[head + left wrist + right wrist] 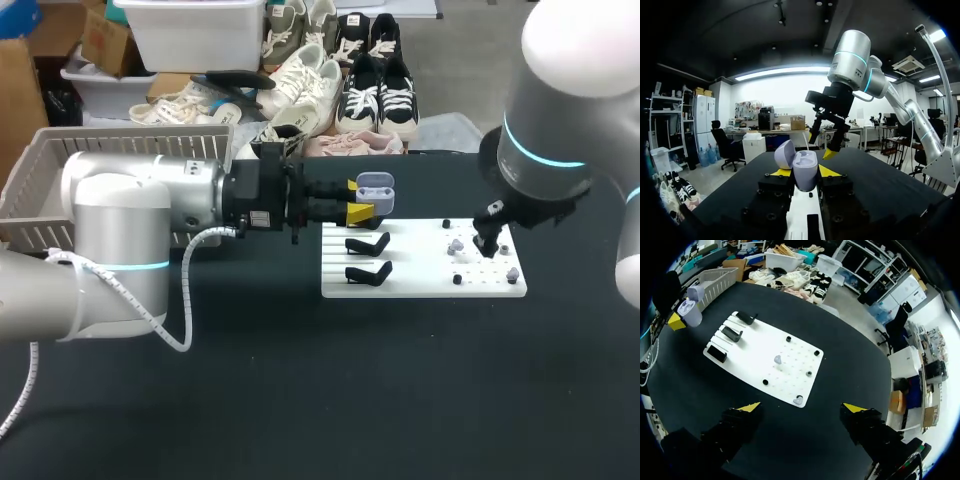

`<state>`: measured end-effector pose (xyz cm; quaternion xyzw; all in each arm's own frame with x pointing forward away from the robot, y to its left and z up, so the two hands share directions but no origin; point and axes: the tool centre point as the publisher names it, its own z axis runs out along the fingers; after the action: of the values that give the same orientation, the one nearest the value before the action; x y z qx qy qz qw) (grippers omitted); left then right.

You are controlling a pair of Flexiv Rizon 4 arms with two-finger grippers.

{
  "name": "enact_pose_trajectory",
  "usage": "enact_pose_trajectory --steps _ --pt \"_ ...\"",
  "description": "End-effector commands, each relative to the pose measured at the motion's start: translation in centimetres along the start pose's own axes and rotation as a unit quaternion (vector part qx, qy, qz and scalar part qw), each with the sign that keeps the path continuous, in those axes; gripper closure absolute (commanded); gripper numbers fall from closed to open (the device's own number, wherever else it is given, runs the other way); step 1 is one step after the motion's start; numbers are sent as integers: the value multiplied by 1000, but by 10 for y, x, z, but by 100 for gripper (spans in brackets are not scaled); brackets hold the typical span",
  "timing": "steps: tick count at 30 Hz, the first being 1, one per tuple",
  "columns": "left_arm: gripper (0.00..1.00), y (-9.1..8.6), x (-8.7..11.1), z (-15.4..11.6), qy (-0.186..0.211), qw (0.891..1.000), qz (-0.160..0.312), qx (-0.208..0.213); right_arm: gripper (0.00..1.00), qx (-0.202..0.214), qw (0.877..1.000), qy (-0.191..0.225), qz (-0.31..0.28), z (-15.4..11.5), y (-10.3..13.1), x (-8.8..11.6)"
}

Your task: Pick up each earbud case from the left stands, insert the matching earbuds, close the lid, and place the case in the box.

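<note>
Lavender plastic marks the earbud case (377, 190), which the left hand (361, 200) grips from both sides between its yellow-tipped fingers (829, 171), holding it above the far left corner of the white board (420, 285). The left wrist view shows the case (805, 167) upright in that hand (805, 176) with its lid (784, 154) swung open to one side; any print on it is too small to make out. Black stands (366, 245) sit in a row along the board's left part, and two lavender earbuds (778, 360) lie among small black pegs (816, 353) on its right part. The right hand (487, 243) hangs over that right part, well apart from the case. In its own wrist view this hand (801, 407) is spread wide, its fingers (749, 406) touching nothing. A pale slatted basket (130, 150) stands at the far left of the black tabletop (400, 400), behind the left arm.
</note>
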<state>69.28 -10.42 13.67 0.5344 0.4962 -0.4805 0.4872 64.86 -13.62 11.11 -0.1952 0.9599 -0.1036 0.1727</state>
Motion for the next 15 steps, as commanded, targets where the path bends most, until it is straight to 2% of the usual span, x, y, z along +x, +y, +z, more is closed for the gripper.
enact_pose_trajectory --steps 1,15 --pt "100 -1 0 0 0 1000 1 -3 0 -8 1000 13 12 8 3 4" --pt "100 -1 0 0 0 1000 1 -3 0 -28 997 67 7 42 11 15"
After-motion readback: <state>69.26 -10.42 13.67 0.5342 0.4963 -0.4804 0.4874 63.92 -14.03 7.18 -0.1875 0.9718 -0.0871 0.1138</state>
